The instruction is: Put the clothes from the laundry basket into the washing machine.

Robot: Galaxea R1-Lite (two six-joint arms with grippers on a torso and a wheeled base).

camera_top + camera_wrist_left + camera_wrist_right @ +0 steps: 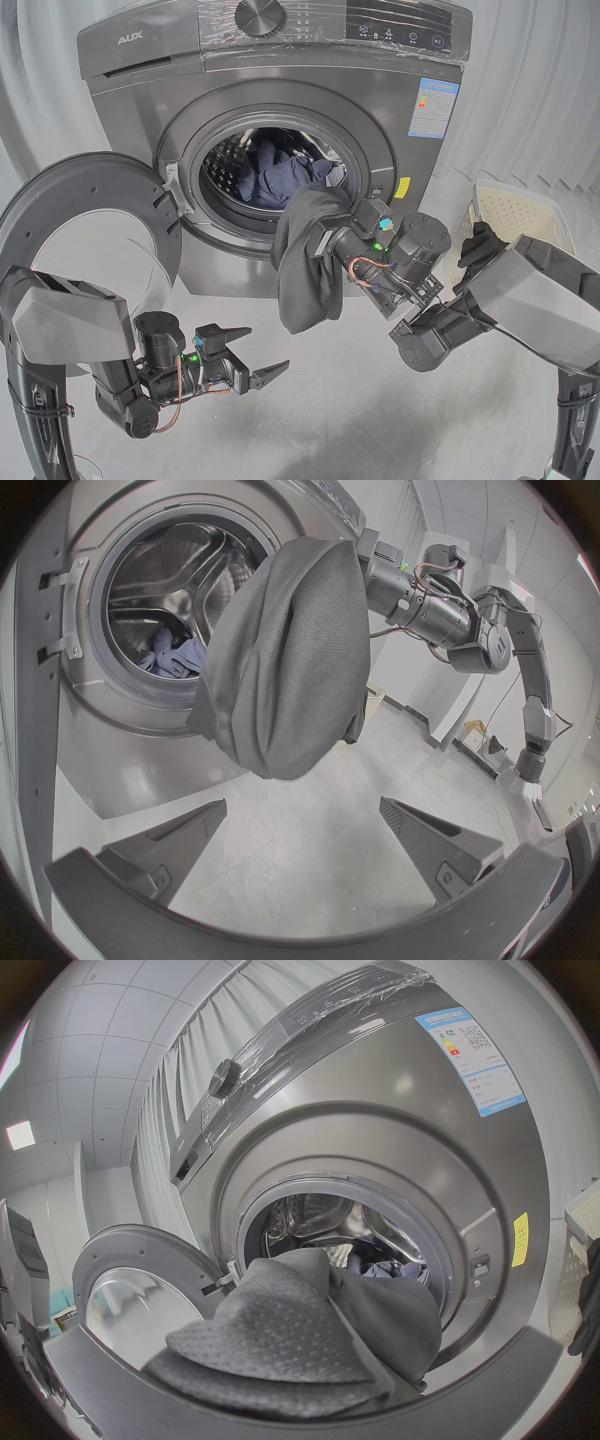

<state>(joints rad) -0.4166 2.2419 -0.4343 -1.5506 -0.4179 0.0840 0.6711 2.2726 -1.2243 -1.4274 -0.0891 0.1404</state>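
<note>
Grey floor (350, 406); grey garment (306, 269) hangs from R fingers, at washer (281, 87) mouth

washing machine (144, 100) 1 | laundry basket (519, 212) 1 | grey garment (306, 269) 1 | black garment (480, 245) 1

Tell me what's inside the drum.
Dark blue clothes lie piled in the drum. A grey garment hanging before the opening covers the drum's lower right side in the head view, so anything behind it, or under the pile, is hidden.

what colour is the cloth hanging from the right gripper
The cloth is dark grey, finely dotted; clearest in the right wrist view.
</note>
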